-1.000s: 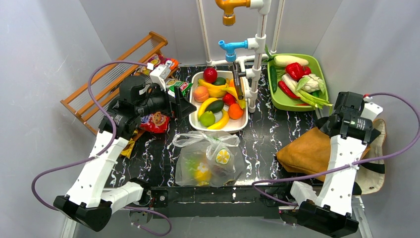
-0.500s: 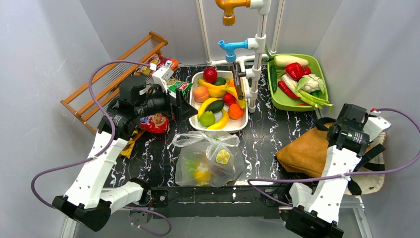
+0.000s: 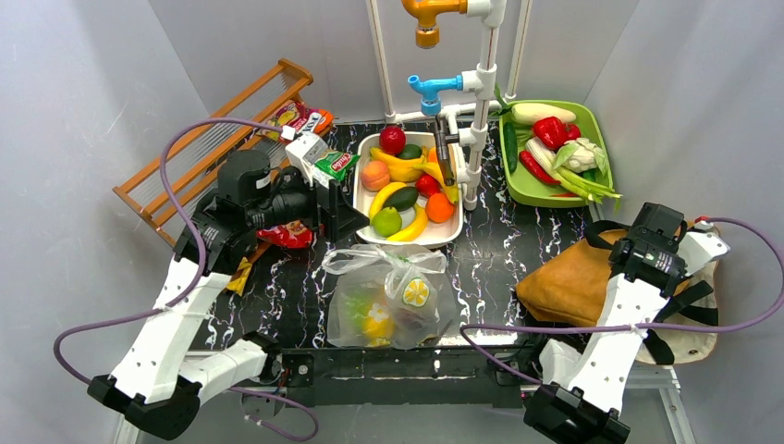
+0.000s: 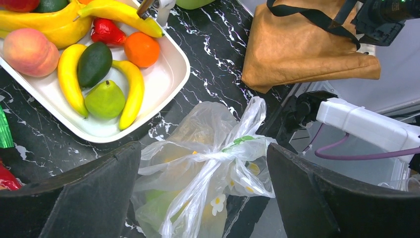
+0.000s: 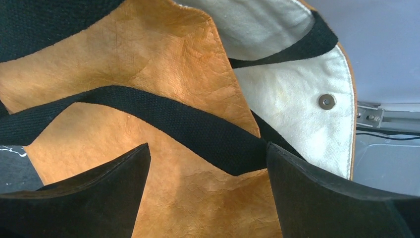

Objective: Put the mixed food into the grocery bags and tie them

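— Where is the plastic bag (image 3: 388, 296)?
— Lower centre of the top view, on the table (image 3: 499, 250), with its handles knotted.
— And the tote (image 3: 569, 282)?
— Lower right, lying flat with its cream lining showing.
— End effectors?
— My left end effector (image 4: 203, 166) hangs above the bag's knot, fingers spread wide and holding nothing. My right end effector (image 5: 205, 163) is over the tote, also spread, with a black strap (image 5: 188, 124) crossing under the gap.
— Fruit?
— Bananas (image 4: 69, 79), pear (image 4: 105, 99), avocado (image 4: 94, 63) and orange (image 4: 141, 48) sit in the white tray (image 4: 163, 84), upper centre.
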You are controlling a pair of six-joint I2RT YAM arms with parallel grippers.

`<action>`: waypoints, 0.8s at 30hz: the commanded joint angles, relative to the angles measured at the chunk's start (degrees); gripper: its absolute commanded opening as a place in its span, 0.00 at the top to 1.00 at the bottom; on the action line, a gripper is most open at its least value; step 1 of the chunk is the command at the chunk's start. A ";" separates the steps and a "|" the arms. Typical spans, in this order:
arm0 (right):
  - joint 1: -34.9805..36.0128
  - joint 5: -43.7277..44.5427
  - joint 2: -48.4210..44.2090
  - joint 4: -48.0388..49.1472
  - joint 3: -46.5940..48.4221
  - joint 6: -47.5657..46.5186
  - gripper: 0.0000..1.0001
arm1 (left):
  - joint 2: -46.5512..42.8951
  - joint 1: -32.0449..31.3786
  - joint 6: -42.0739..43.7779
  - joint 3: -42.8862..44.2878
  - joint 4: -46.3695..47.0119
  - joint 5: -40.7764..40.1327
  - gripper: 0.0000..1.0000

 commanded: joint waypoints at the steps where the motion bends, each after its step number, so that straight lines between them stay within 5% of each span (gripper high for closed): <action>1: -0.46 -1.22 -0.40 1.74 -0.93 2.18 0.16 | -2.07 -0.29 1.54 -0.82 -1.19 -0.84 0.02; 7: -0.30 -2.88 -0.66 1.61 0.25 1.15 0.92 | -2.98 -0.29 1.89 -2.02 -1.29 -1.26 0.02; 8: -0.28 -3.39 -0.68 1.43 0.59 1.14 0.99 | -3.03 -0.29 1.88 -2.15 -1.22 -1.30 0.02; 20: 0.45 -18.28 -2.36 3.41 8.00 -1.26 0.99 | -2.42 -0.24 1.62 -2.33 -0.37 -1.09 0.02; 21: 0.43 -20.66 -1.08 2.52 9.90 -1.61 0.91 | -2.26 -0.28 1.61 -2.16 -0.36 -1.00 0.02; 22: 0.44 -22.84 1.62 1.08 12.26 -1.09 0.68 | -2.07 -0.29 1.61 -2.02 -0.33 -0.93 0.02; 23: 0.44 -23.98 3.80 -0.06 14.35 -0.59 0.30 | -1.89 -0.29 1.62 -1.72 -0.33 -0.76 0.02; 24: 0.45 -25.54 5.82 -0.93 16.51 -0.36 0.26 | -1.70 -0.29 1.62 -1.61 -0.22 -0.61 0.02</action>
